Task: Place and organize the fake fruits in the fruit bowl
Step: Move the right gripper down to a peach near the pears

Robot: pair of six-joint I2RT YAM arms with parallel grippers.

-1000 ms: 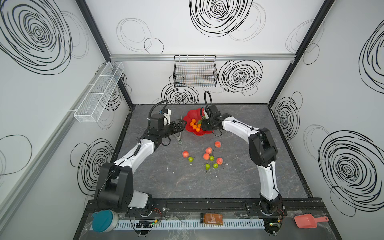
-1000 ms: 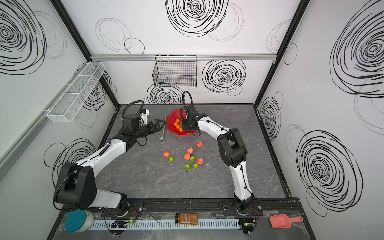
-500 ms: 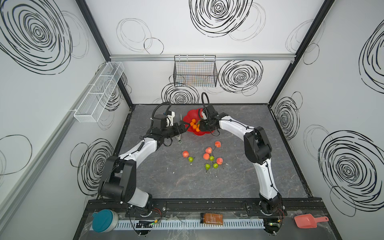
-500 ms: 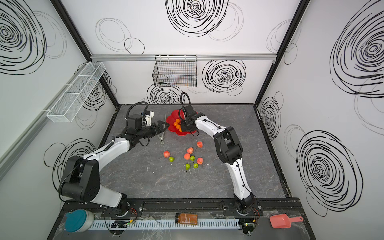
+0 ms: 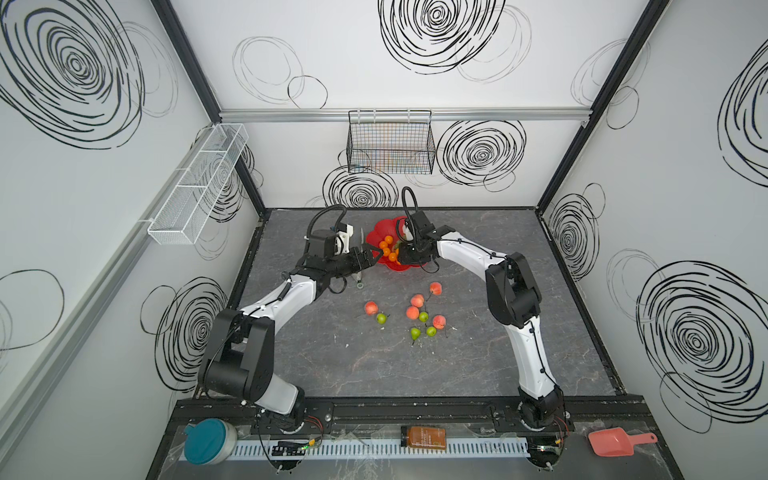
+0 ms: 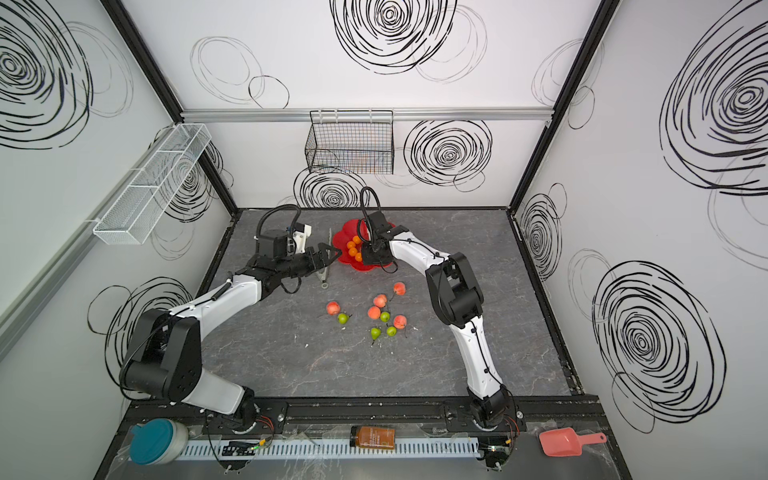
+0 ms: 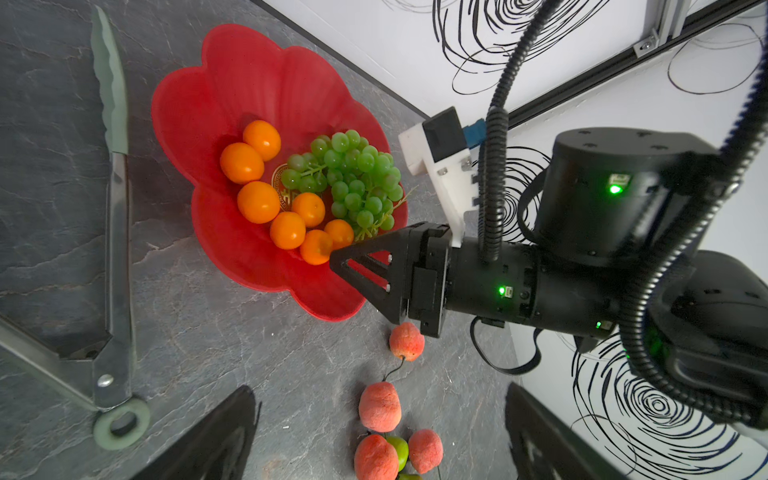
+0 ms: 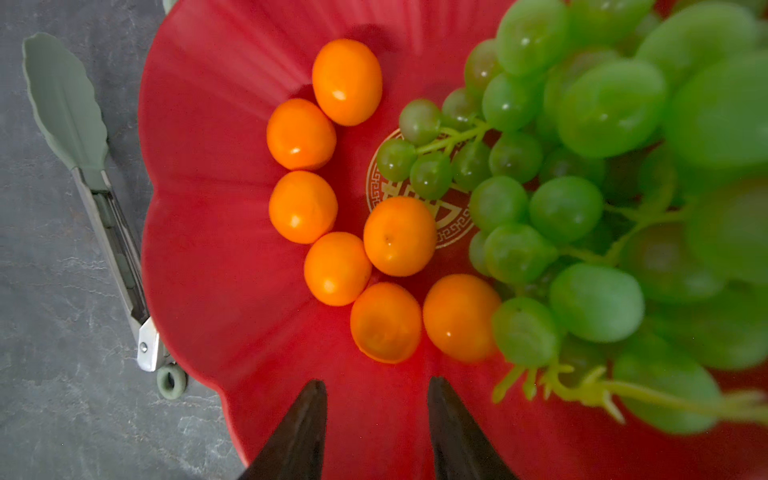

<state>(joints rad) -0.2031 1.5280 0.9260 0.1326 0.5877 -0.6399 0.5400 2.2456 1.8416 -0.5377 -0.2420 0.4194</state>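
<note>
Grey, stone-look table [image 5: 415, 374] fills the floor of a white box with black swirls on its walls. Nearest to me, well behind both grippers, lie the loose fruits: five peaches [image 5: 412, 312] and four little pears [image 5: 415, 332]. Most sit bunched up, some touching, and one peach and one pear sit off on the left arm's side.

Further in, the left gripper [image 5: 376, 255] hangs with its jaws wide and empty, its tips close to the rim of the red bowl [image 7: 266, 70]. Grey-green tongs [image 7: 116, 232] lie flat just beside that rim, under the gripper. The right gripper [image 8: 376, 382] hangs low over the bowl from the other side, jaws part way apart with nothing between them. Just ahead of its tips sit seven tangerines [image 8: 302, 206] in a curved row, and the grapes [image 7: 353, 178] are heaped beside them, reaching the rim.

I think the job is about halfway: the orange ones and grapes are in, so a peach or pear comes next. That means lifting up over the low wavy rim, pulling back, and picking one fruit from the edge of the bunch so the others don't roll. The two grippers are near each other, so only one should move across. Bare red room lies past the tangerines from the right gripper, toward the back wall and its black wire basket [image 5: 390, 141].
</note>
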